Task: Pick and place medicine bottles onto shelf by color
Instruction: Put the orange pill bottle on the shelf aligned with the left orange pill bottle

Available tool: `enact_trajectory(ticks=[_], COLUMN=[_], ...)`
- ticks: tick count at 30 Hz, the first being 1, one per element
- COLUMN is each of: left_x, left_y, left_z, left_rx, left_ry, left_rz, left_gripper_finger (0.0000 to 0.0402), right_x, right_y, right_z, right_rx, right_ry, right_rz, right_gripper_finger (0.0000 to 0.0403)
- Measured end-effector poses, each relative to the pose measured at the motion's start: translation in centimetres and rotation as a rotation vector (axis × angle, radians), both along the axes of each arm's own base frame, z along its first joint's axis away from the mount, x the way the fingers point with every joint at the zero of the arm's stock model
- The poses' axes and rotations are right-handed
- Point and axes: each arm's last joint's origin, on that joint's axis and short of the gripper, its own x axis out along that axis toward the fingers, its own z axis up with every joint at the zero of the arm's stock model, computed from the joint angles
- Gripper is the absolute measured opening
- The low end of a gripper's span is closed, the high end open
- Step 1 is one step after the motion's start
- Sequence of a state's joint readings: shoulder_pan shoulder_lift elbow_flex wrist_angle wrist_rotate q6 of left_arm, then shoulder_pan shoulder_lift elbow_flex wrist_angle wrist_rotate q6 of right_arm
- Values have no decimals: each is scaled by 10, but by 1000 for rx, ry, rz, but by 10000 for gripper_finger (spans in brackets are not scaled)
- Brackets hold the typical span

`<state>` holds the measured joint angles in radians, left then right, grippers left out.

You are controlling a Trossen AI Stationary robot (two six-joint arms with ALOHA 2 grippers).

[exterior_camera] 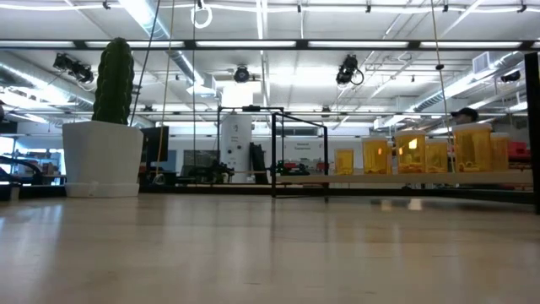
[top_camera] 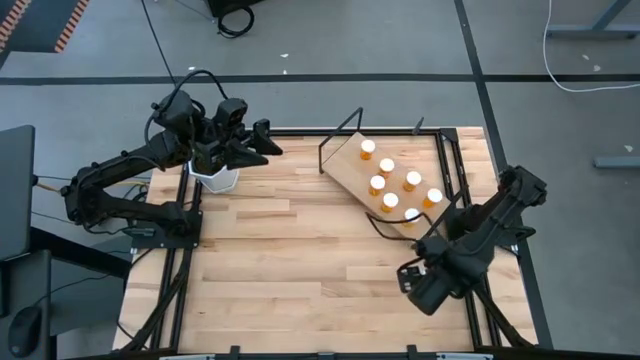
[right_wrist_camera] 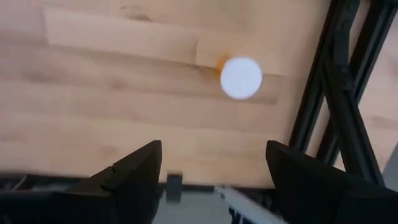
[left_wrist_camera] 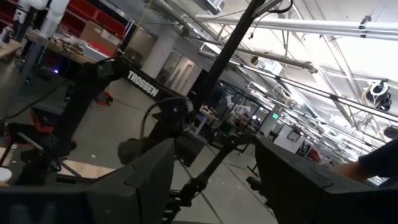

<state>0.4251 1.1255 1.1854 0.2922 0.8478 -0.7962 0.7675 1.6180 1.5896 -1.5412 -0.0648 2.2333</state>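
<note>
Seven medicine bottles [top_camera: 387, 167] on shelf [top_camera: 345, 165]. Right gripper [right_wrist_camera: 214, 171] released, above eighth bottle [right_wrist_camera: 241, 77] beside shelf. Left gripper [left_wrist_camera: 214, 180] released, far from shelf.

— Where do the bottles [top_camera: 390, 180] stand?
— On the shelf [top_camera: 352, 160], at the table's [top_camera: 300, 260] far right; one sits at its near end.
— And the plant pot [top_camera: 216, 178]?
— Far left corner, well apart from the shelf.

the right arm hides part of one medicine bottle [top_camera: 412, 214] at the shelf's [top_camera: 350, 165] lower edge.
</note>
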Motion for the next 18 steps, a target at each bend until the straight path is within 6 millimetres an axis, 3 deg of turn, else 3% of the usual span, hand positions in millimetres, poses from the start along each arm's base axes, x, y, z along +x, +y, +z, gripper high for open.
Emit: enact_trajectory(ticks=[11, 18], left_x=[0, 0], left_y=[-1, -1], left_z=[0, 0], left_rx=[-50, -97], left_ry=[24, 46], left_rz=[-16, -29], left_gripper_finger=[231, 231], right_x=[-4, -12], right_y=[-2, -9], right_z=[-71, -102], right_rx=[-69, -89], right_ry=[65, 80], right_rz=[-12, -7], right_gripper_finger=[294, 294])
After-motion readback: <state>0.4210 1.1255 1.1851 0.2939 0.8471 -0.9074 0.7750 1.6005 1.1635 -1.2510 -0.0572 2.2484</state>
